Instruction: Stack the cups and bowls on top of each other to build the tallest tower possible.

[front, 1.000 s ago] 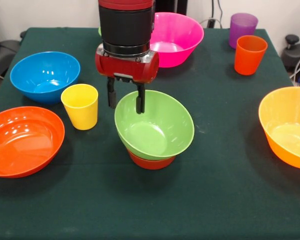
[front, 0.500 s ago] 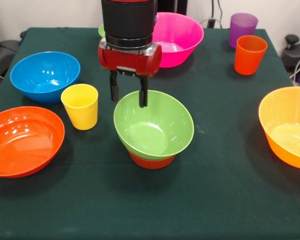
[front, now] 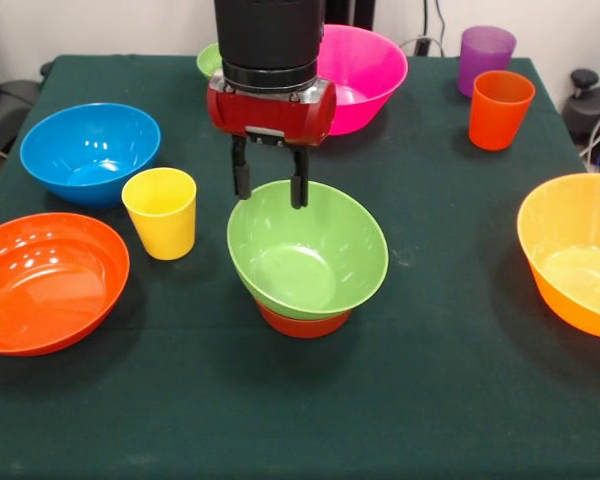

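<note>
Above the medium green bowl [front: 308, 255] seated on the small red-orange bowl [front: 302, 322] mid-counter, the gripper [front: 270, 187] hangs with fingers parted and empty, so fetching another bowl seems next.

A glossy green plastic bowl [front: 308, 250] sits on a small red-orange bowl [front: 302, 323]; at nine o'clock a yellow plastic tumbler [front: 161, 212]; blue bowl [front: 90, 153] at ten, magenta-pink bowl [front: 355, 77] at twelve.
</note>
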